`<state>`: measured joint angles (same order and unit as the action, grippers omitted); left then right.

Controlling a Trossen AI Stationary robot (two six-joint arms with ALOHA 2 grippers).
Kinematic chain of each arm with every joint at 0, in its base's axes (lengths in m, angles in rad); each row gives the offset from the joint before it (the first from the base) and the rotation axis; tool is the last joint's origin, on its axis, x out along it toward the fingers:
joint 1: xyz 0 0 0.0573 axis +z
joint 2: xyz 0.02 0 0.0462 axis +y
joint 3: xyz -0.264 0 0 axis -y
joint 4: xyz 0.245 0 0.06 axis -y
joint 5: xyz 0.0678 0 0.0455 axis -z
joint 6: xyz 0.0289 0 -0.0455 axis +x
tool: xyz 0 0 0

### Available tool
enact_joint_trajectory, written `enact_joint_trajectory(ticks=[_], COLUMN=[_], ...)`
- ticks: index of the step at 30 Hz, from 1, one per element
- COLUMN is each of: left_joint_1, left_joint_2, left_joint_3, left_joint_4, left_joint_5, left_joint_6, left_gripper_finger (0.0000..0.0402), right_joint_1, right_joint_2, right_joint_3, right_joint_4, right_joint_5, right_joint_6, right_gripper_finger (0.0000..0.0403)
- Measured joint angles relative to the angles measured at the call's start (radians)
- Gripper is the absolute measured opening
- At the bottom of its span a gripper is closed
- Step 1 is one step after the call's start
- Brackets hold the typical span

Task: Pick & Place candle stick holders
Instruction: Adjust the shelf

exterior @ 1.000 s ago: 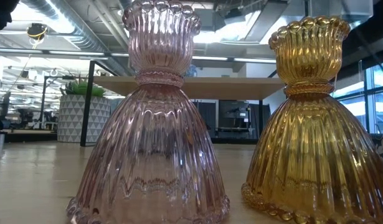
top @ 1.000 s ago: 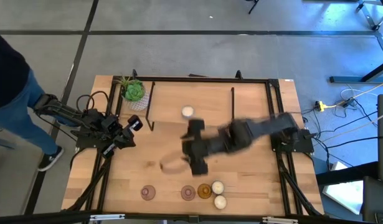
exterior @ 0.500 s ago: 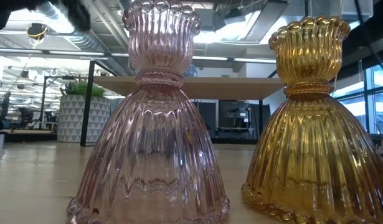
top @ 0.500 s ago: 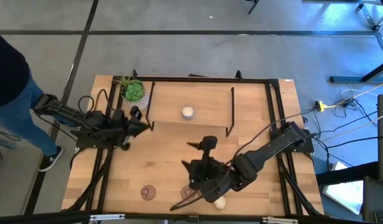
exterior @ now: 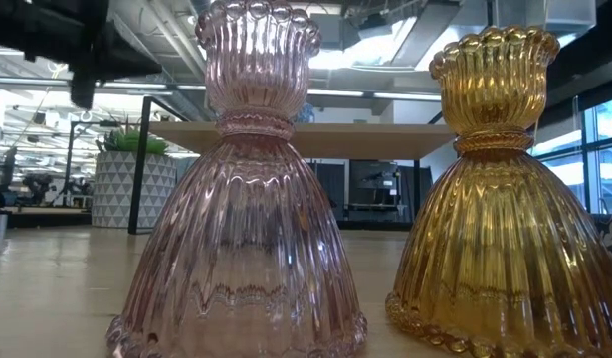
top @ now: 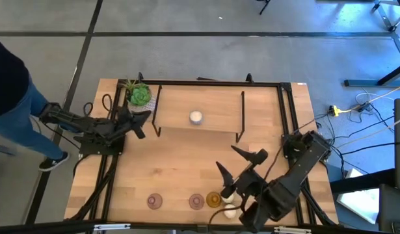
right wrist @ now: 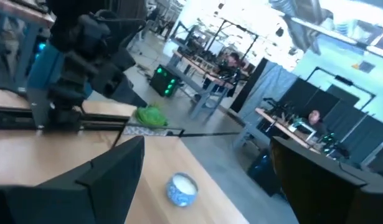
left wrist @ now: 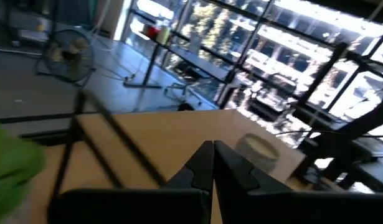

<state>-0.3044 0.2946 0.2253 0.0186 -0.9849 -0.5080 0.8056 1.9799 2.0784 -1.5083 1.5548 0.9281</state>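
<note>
While the left gripper (top: 145, 114) moves at the table's left edge beside the green plant (top: 138, 95), its fingers pressed together on nothing, the work of picking up candle stick holders falls by position to the other arm. Along the near edge of the wooden table (top: 180, 156), seen from above, a pink holder (top: 154, 201) stands alone, well left of a tight cluster: a second pink holder (top: 196, 201), an amber holder (top: 213, 199) touching or just beside it, and two cream-white holders (top: 229, 209), one partly hidden under the right arm. A blue-and-white candle cup sits far back, between two thin black upright bars (top: 242, 117). Poised just above and to the right of the cluster is the right gripper (top: 240, 163), its jaws spread wide and empty, the fingers pointing toward the table's middle and away from the holders beneath its wrist. From table height the pink (exterior: 244, 189) and amber (exterior: 505, 199) glass pieces stand upright, long axes vertical, flared bases on the wood and narrow necks uppermost. The nearest holders therefore lie behind and below the open jaws, not in front of them; the far blue-and-white candle cup lies ahead of them across the table, as the right wrist view (right wrist: 182, 188) shows. Any grasp on the cluster would likely call for the right gripper to swing back over it and descend along a neck.
</note>
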Motion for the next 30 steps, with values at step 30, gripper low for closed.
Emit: enact_joint_trajectory(ticks=[30], left_joint_1=[0.254], left_joint_2=[0.278], left_joint_3=[0.096], left_joint_4=[-0.295], left_joint_5=[0.429], left_joint_6=[-0.26], left_gripper_finger=[0.0003], right_joint_1=[-0.028], right_joint_2=[-0.001], right_joint_3=[-0.003], right_joint_4=[-0.063], right_joint_5=[0.008], right_joint_6=[0.032], right_gripper_finger=[0.0346])
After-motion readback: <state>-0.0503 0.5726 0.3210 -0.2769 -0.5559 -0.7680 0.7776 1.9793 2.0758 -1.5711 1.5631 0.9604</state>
